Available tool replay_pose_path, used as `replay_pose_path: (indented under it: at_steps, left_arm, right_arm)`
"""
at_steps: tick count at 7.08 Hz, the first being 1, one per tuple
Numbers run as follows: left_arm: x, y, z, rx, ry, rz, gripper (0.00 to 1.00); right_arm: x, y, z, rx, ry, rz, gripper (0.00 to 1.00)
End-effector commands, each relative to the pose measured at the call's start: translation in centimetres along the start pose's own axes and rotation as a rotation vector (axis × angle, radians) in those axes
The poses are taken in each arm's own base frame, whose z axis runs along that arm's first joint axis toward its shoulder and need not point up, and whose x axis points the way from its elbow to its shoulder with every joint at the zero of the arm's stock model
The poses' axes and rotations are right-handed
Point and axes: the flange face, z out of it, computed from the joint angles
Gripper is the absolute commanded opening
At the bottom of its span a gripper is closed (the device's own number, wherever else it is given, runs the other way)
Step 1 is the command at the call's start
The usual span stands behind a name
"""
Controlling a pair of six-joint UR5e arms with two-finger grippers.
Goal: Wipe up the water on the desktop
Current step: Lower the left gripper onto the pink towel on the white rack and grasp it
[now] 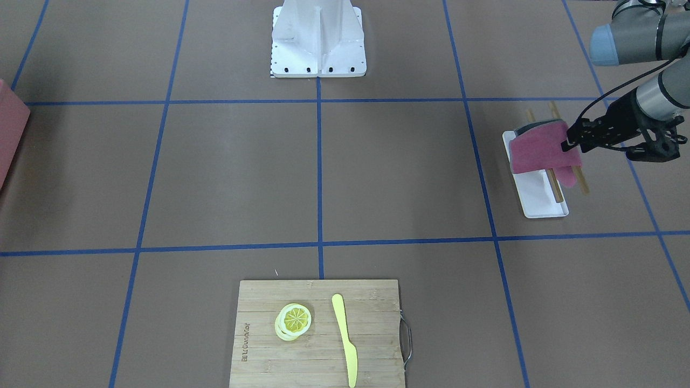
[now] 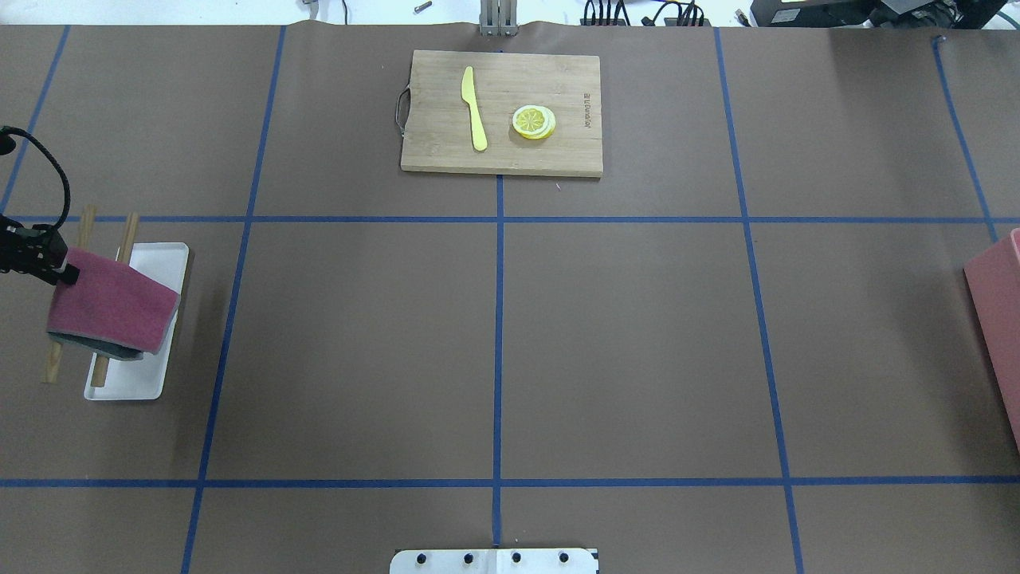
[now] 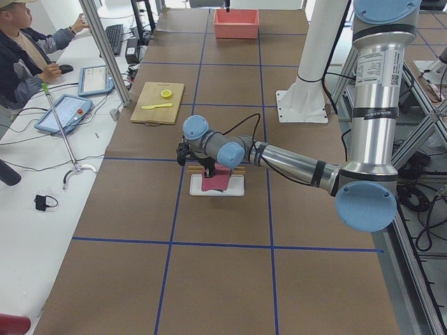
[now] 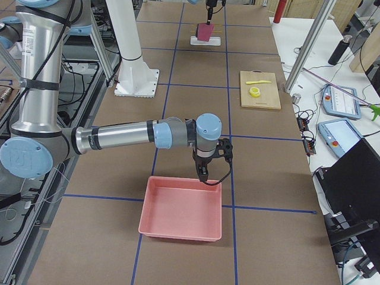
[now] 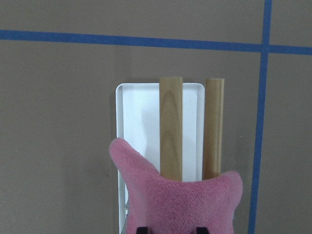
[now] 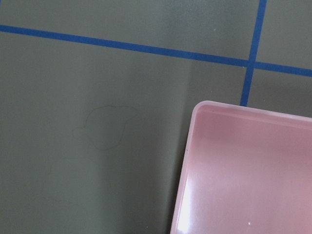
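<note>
The desktop is a matte brown surface crossed by blue tape lines. At its left side my left gripper is closing on the edge of a pink cloth, which drapes over two wooden rods above a white tray. The left wrist view shows the cloth bunched between the fingertips. My right gripper hangs over the near rim of a pink bin; I cannot tell whether it is open or shut. A faint irregular outline marks the desktop beside the bin; I cannot tell if it is water.
A bamboo cutting board at the far middle carries a yellow knife and lemon slices. The pink bin sits at the right edge. The white robot base stands at the near middle. A person sits beyond the far edge.
</note>
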Motion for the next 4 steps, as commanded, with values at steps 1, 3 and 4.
replay_pose_path:
  at_steps: [1, 3, 4]
  left_arm:
    - [0.1, 0.0, -0.1, 0.002, 0.001, 0.0, 0.0]
    - [0.9, 0.2, -0.9, 0.015, 0.009, 0.015, 0.0]
    - [2.4, 0.8, -2.6, 0.041, 0.028, 0.042, 0.0]
  right_arm:
    - [0.0, 0.0, 0.0, 0.0, 0.0, 0.0, 1.0]
    - [0.0, 0.0, 0.0, 0.001, 0.0, -0.001, 1.0]
    - [-0.3, 0.0, -0.2, 0.006, -0.002, -0.006, 1.0]
